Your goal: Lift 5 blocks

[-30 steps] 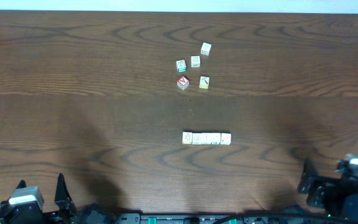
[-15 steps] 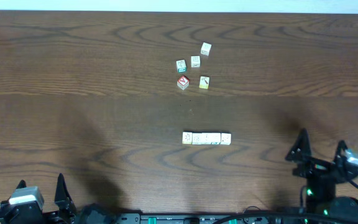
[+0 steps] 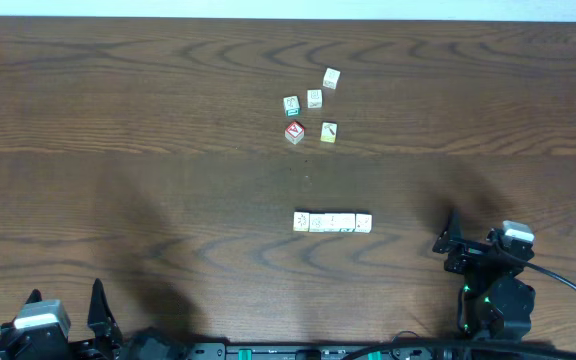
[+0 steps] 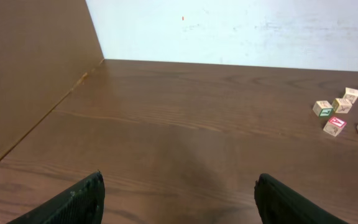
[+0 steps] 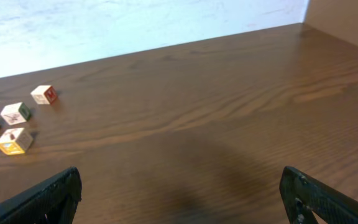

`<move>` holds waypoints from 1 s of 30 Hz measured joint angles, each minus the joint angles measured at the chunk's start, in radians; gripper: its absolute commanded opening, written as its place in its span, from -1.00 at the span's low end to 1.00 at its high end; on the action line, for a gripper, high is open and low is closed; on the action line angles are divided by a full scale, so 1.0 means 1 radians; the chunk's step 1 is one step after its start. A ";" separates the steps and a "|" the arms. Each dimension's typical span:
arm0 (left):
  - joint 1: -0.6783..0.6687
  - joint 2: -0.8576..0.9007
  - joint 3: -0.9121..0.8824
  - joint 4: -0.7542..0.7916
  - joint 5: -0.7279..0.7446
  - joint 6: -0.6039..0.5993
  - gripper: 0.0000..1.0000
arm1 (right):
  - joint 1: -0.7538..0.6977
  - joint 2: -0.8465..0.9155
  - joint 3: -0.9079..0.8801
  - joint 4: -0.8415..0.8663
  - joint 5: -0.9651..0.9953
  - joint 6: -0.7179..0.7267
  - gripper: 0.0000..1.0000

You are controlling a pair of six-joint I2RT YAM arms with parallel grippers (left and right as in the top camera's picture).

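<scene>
- Dark wood table (image 3: 118, 120) fills pretty much the whole shot.
- Right gripper (image 3: 476, 242) is over the front right, fingers spread wide with nothing between them.
- Left gripper (image 3: 65, 300) is at the front-left edge, fingers spread too.
- Five blocks (image 3: 333, 222) lie touching in a row mid-table, off to the right gripper's left.
- Loose cubes (image 3: 314, 98) are clustered farther back, including a red-faced cube (image 3: 294, 132).
</scene>
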 measured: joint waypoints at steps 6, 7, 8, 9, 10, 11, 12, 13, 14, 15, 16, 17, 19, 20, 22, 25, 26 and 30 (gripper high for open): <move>0.000 0.000 0.000 0.000 0.000 0.000 0.56 | -0.013 -0.001 0.000 0.000 -0.016 -0.023 0.99; 0.000 0.000 0.000 0.001 0.000 0.000 0.56 | -0.013 -0.001 0.000 0.001 -0.019 -0.024 0.99; 0.000 0.000 0.000 0.000 0.000 0.000 0.55 | -0.013 -0.001 0.000 0.001 -0.022 -0.025 0.99; 0.000 0.000 0.000 0.000 0.000 0.000 0.56 | -0.013 -0.001 0.000 0.001 -0.023 -0.026 0.98; 0.000 0.000 0.000 0.000 0.000 0.000 0.56 | -0.013 -0.001 0.000 0.001 -0.026 -0.026 0.99; 0.000 0.000 0.000 0.000 0.000 0.000 0.56 | -0.013 -0.001 0.000 0.001 -0.026 -0.026 0.99; 0.000 0.000 0.000 0.000 0.000 0.000 0.55 | -0.013 -0.001 0.000 0.001 -0.026 -0.027 0.99; 0.000 0.000 0.000 0.000 0.000 0.000 0.56 | -0.013 -0.001 0.000 0.001 -0.027 -0.028 0.98; 0.000 0.000 0.000 0.000 0.000 0.000 0.55 | -0.013 -0.001 0.000 0.001 -0.028 -0.029 0.98; 0.000 0.000 0.000 0.000 0.000 0.000 0.56 | -0.013 -0.001 0.000 0.001 -0.029 -0.030 0.98; 0.000 0.000 0.000 0.000 0.000 0.000 0.55 | -0.013 -0.001 0.000 0.001 -0.029 -0.030 0.99; 0.000 0.000 0.000 0.001 0.000 0.000 0.56 | -0.013 -0.001 0.000 0.001 -0.029 -0.030 0.98; 0.000 0.000 0.000 0.000 0.000 0.000 0.56 | -0.013 -0.001 0.000 0.001 -0.029 -0.030 0.98; 0.000 0.000 0.000 0.000 0.000 0.000 0.56 | -0.013 -0.001 0.000 0.001 -0.029 -0.030 0.99; 0.000 0.000 0.000 0.000 0.000 0.000 0.56 | -0.013 -0.001 0.000 0.001 -0.029 -0.030 0.98; 0.000 0.000 0.000 0.001 0.000 0.000 0.56 | -0.013 -0.001 0.000 0.001 -0.029 -0.030 0.98; 0.000 0.000 0.000 0.002 0.001 0.000 0.56 | -0.013 -0.001 0.000 0.001 -0.029 -0.030 0.98; 0.059 0.000 -0.023 0.096 0.053 -0.022 0.56 | -0.013 -0.001 0.000 0.001 -0.029 -0.030 0.99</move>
